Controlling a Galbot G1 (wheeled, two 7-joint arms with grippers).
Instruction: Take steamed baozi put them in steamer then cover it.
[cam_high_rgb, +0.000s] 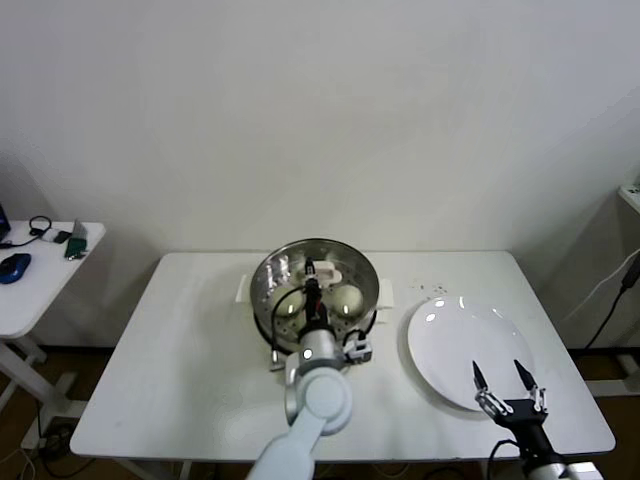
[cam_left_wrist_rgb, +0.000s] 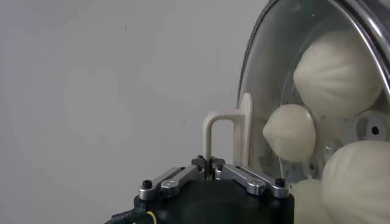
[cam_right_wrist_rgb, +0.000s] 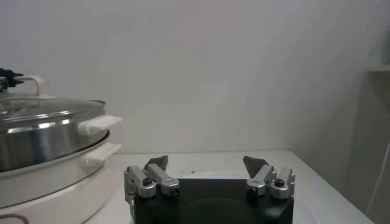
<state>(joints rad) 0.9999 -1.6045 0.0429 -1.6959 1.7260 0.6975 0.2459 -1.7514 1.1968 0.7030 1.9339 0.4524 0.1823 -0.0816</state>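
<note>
Left gripper (cam_left_wrist_rgb: 210, 171), clamped on cover (cam_left_wrist_rgb: 292, 79) handle: lid seated over steamer (cam_high_rgb: 316, 285).
We record the covering step near done: four baozi (cam_left_wrist_rgb: 290, 132) sit under glass, steamer at twelve o'clock from our arm on the table (cam_high_rgb: 190, 350). Right gripper (cam_high_rgb: 510, 392) idles with jaws apart at four o'clock, above the plate (cam_high_rgb: 455, 335). Next we judge: release handle, lift clear.

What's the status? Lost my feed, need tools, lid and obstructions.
Left tool shut on cover handle, cover seated on steamer. Baozi inside under glass. Right tool open, idle over white plate. Nothing in the way.
</note>
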